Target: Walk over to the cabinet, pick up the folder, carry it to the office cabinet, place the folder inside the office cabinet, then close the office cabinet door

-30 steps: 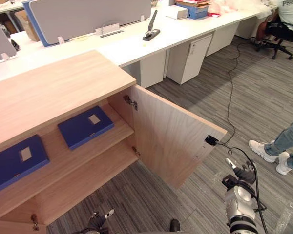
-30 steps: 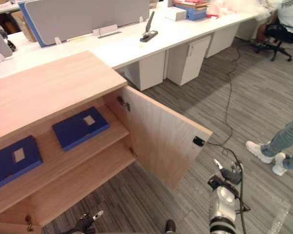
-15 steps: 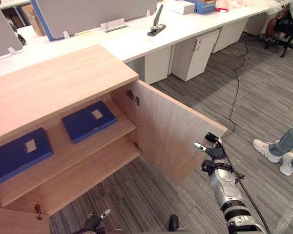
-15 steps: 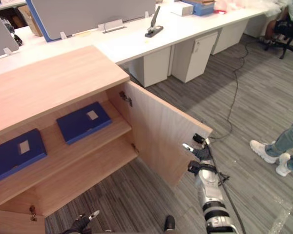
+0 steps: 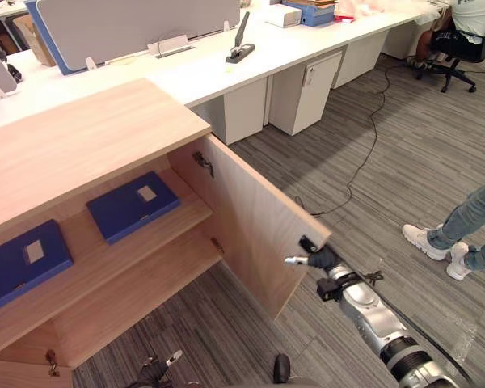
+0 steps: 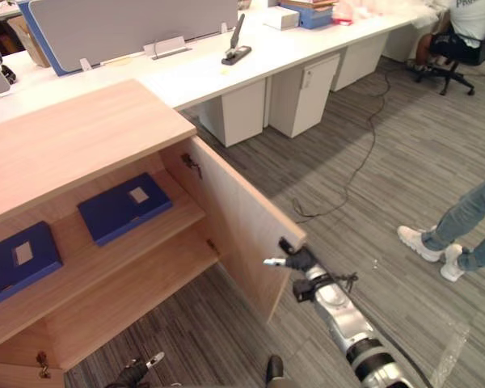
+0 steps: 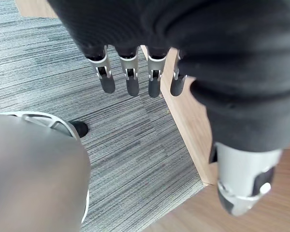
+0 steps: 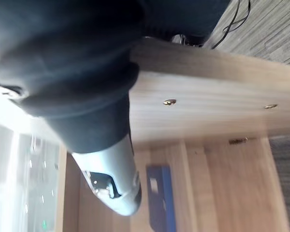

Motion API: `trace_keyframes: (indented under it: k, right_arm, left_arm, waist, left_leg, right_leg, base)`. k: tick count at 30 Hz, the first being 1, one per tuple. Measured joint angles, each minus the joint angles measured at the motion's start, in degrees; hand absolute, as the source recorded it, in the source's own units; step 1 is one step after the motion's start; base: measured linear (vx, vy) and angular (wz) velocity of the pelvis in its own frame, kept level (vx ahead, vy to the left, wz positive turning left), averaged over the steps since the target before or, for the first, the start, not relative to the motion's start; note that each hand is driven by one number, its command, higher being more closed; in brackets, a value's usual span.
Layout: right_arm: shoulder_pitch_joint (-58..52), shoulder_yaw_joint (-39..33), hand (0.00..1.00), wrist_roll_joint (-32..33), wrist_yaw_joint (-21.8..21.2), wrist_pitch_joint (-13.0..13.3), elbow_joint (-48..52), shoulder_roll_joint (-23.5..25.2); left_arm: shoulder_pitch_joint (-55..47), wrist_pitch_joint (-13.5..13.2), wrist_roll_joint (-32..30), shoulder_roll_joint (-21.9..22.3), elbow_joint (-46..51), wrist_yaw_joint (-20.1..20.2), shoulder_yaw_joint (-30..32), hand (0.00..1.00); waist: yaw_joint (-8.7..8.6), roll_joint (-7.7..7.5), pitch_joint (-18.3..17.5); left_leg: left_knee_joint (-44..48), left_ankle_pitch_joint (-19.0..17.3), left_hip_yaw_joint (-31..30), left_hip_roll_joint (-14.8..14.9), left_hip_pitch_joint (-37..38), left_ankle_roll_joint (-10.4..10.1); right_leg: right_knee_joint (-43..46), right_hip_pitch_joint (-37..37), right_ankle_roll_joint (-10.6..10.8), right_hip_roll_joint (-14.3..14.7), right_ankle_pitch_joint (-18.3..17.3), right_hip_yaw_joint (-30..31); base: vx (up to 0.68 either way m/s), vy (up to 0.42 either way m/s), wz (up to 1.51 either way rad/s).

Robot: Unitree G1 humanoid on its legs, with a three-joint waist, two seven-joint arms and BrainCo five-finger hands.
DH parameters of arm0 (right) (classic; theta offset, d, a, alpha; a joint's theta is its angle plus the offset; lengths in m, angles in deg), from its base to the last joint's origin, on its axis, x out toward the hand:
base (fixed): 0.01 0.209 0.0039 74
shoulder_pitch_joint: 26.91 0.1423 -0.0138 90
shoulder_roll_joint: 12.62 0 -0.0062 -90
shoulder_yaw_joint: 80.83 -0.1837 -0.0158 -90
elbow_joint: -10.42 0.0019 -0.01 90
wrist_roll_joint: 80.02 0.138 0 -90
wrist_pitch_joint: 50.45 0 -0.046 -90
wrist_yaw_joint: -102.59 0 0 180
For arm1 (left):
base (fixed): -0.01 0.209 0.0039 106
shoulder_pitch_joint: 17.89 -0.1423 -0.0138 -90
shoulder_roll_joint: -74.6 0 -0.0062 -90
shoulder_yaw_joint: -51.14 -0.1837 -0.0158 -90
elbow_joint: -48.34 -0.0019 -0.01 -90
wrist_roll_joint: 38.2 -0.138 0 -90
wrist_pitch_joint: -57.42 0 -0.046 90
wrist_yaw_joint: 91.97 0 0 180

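Note:
The wooden office cabinet stands with its right door swung out. Two blue folders lie flat on the upper shelf, one near the hinge and one further left. My right hand is at the door's free edge by the black latch, open, with a straight finger against the wood. In the right wrist view the door's edge and a blue folder show past its thumb. My left hand hangs low over the carpet, open and holding nothing.
A long white desk with grey screens and white drawer pedestals runs behind the cabinet. A person's legs and white shoes stand on the carpet at the right. Someone sits on an office chair at the far right.
My right hand has moved mostly sideways from close by to the door's free edge. The door has swung a little toward the cabinet. The camera has shifted.

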Motion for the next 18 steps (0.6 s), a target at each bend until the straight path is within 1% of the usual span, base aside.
trace_keyframes:
  k: [1, 2, 3, 4, 6, 7, 8, 10, 11, 13, 16, 18]
  right_arm:
    - [0.14, 2.58, 0.0, -1.92, -1.37, 0.02, 1.11, -1.04]
    - [0.67, 6.01, 0.0, -4.37, -3.93, -0.02, 1.68, -2.31]
    - [0.93, 7.76, 0.0, -5.76, -5.54, -0.03, 1.88, -3.03]
    - [1.34, 11.88, 0.0, -8.41, -9.69, -0.28, 2.6, -4.55]
    - [1.77, 14.45, 0.0, -10.31, -13.48, -0.85, 3.0, -3.92]
    - [2.11, 17.98, 0.0, -12.68, -17.79, -1.45, 3.15, -4.56]
    - [2.15, 18.77, 0.0, -12.87, -18.29, -1.64, 3.15, -4.7]
    - [1.71, 22.09, 0.0, -16.47, -23.8, -2.75, 3.4, -5.62]
    - [1.52, 22.55, 0.0, -17.08, -24.86, -2.89, 3.59, -6.11]
    - [0.94, 22.68, 0.0, -17.59, -27.76, -3.41, 4.23, -8.74]
    - [0.79, 22.21, 0.0, -18.83, -29.11, -4.17, 5.39, -11.43]
    - [-0.16, 20.2, 0.0, -19.46, -29.18, -4.21, 5.46, -11.6]
  left_arm:
    - [-0.12, -0.01, -0.05, -0.14, -0.11, 0.16, -0.01, 0.0]
    - [-0.05, -0.04, -0.3, -0.41, -0.76, 0.39, -0.02, 0.0]
    - [0.03, -0.05, -0.7, -0.56, -1.1, 0.63, -0.02, 0.0]
    - [0.13, -0.02, -1.28, -0.84, -1.18, 1.25, -0.05, 0.0]
    - [0.12, -0.01, -1.53, -1.01, -1.23, 2.0, -0.11, 0.0]
    - [0.14, 0.04, -1.78, -1.14, -1.68, 2.53, -0.13, 0.0]
    - [0.13, 0.05, -1.78, -1.15, -1.69, 2.6, -0.12, 0.0]
    - [-0.08, 0.36, -1.77, -1.38, -1.71, 3.34, -0.09, 0.0]
    - [-0.46, 0.46, -1.77, -1.42, -1.72, 3.6, -0.06, 0.0]
    - [-0.66, 0.56, -1.73, -1.53, -1.71, 4.21, -0.02, 0.0]
    - [-0.69, 0.57, -1.21, -1.57, -1.71, 4.69, -0.04, 0.0]
    - [-0.71, 0.57, -0.82, -1.58, -1.61, 5.02, -0.08, 0.0]
  waist:
    - [-0.01, -0.01, 0.0]
    - [0.0, -0.07, -0.02]
    - [0.02, -0.11, -0.03]
    - [0.12, -0.19, 0.01]
    - [0.24, -0.19, 0.01]
    - [0.61, -0.19, 0.0]
    - [0.7, -0.19, 0.0]
    - [0.88, -0.23, 0.03]
    - [0.83, -0.2, 0.02]
    - [0.73, -0.2, 0.02]
    - [0.75, -0.18, 0.03]
    - [0.82, -0.14, 0.0]
  left_leg:
    - [0.02, 0.04, -0.01, 0.0, -0.12, 0.01]
    - [-0.01, -0.18, 0.01, 0.0, -0.17, 0.32]
    - [-0.06, -0.5, -0.01, 0.0, -0.19, 0.69]
    - [-0.05, -0.83, -0.16, 0.04, -0.42, 0.75]
    - [0.04, -0.99, -0.65, 0.04, -0.84, 0.83]
    - [0.04, -1.17, -0.95, 0.07, -0.85, 0.9]
    - [0.03, -1.19, -1.05, 0.08, -0.88, 0.89]
    - [0.19, -1.05, -1.26, 0.16, -0.87, 0.52]
    - [0.25, -0.93, -1.27, 0.18, -0.84, 0.3]
    - [0.42, -0.93, -1.44, 0.18, -0.9, 0.28]
    - [1.5, -0.9, -1.74, 0.22, -1.12, 0.29]
    - [2.68, -0.88, -2.15, 0.36, -1.85, 0.29]
  right_leg:
    - [0.0, -0.05, 0.02, 0.0, 0.02, 0.0]
    - [0.0, 0.02, 0.03, 0.0, 0.03, -0.03]
    - [0.0, 0.02, 0.04, 0.02, 0.04, -0.05]
    - [0.0, -0.03, 0.08, 0.06, 0.2, -0.08]
    - [0.02, -0.13, 0.11, 0.05, 0.43, -0.07]
    - [0.05, -0.09, 0.23, 0.1, 0.55, -0.07]
    - [0.08, -0.08, 0.25, 0.12, 0.57, -0.1]
    - [0.33, -0.09, 0.03, 0.23, 0.78, -0.19]
    - [0.34, -0.09, -0.18, 0.23, 0.92, -0.19]
    - [0.35, -0.07, -0.19, 0.21, 0.88, -0.21]
    - [0.35, 0.26, -0.2, 0.04, 0.56, -0.21]
    - [0.34, 0.34, -0.18, -0.06, 0.4, -0.38]
  base:
    - [-0.07, 0.022, -0.02]
    - [-0.07, 0.025, -0.01]
    - [-0.07, 0.033, 0.0]
    - [-0.03, 0.024, 0.06]
    - [0.0, 0.023, 0.09]
    - [0.02, 0.016, 0.06]
    - [0.07, 0.023, 0.07]
    - [0.09, 0.02, 0.05]
    - [0.1, 0.039, 0.03]
    - [0.12, 0.051, 0.01]
    - [0.05, 0.025, 0.01]
    - [0.03, 0.019, 0.04]
